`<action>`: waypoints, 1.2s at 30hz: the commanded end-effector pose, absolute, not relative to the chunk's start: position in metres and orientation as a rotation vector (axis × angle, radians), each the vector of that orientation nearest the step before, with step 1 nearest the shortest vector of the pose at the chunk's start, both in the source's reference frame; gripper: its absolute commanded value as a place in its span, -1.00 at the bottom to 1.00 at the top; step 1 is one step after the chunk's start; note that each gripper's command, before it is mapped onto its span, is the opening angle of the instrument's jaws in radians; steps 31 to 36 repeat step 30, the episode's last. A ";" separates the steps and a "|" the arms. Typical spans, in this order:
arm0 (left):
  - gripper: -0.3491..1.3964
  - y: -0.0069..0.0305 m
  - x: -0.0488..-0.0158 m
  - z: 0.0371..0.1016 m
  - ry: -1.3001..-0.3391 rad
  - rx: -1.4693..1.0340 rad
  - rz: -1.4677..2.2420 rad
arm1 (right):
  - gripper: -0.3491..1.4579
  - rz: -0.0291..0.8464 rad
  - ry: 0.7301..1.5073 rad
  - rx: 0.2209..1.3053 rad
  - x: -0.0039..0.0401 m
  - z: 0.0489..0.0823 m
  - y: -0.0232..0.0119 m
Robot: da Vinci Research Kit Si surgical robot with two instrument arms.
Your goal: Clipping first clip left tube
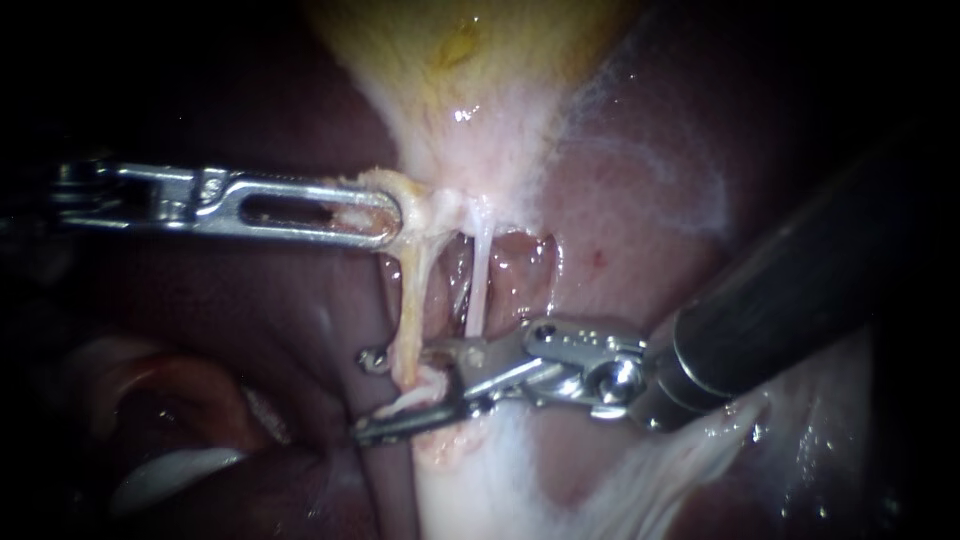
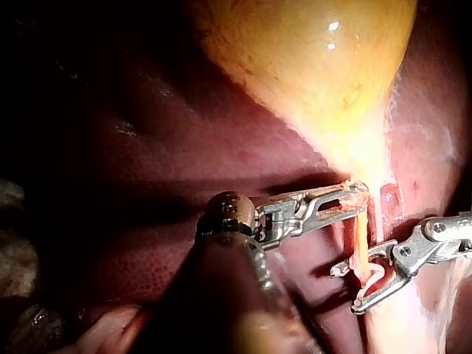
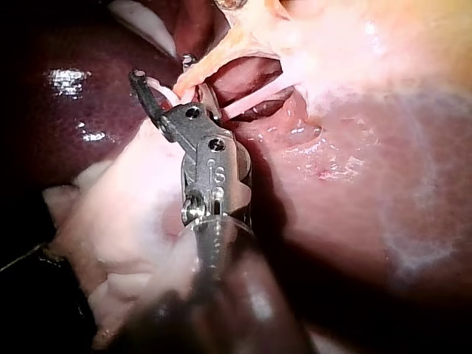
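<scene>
In the endoscope view the left instrument (image 1: 396, 215) enters from nine o'clock, its jaws clamped on neck tissue (image 1: 432, 205) under the gallbladder (image 1: 470, 60) at twelve. The right instrument (image 1: 366, 398) comes in from three o'clock. Its jaws stand apart astride the lower end of the left tube (image 1: 408, 300), near seven o'clock of centre. In the left wrist view, that instrument's jaws pinch the same tissue and the tube hangs just beyond them. In the right wrist view, the tube runs between gaping jaws.

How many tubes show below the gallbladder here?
2. The left tube hangs between the right instrument's open jaws; the thinner right tube runs just beside it. More could be hidden behind tissue.
</scene>
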State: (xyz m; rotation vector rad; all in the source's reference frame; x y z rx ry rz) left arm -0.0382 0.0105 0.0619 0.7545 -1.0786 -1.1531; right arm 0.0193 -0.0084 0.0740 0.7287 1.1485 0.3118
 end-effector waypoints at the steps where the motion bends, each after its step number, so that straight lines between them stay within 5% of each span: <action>1: -1.00 0.0106 -0.0382 0.0619 -1.078 0.756 -1.152 | -0.27 0.302 1.147 0.722 0.0192 0.0739 -0.0084; 7: -1.00 0.0106 -0.0382 0.0619 -1.078 0.756 -1.152 | -1.00 0.301 1.110 0.685 0.0181 0.0736 -0.0084; 36: -1.00 0.0106 -0.0382 0.0619 -1.078 0.756 -1.152 | -1.00 0.311 1.092 0.658 0.0176 0.0729 -0.0081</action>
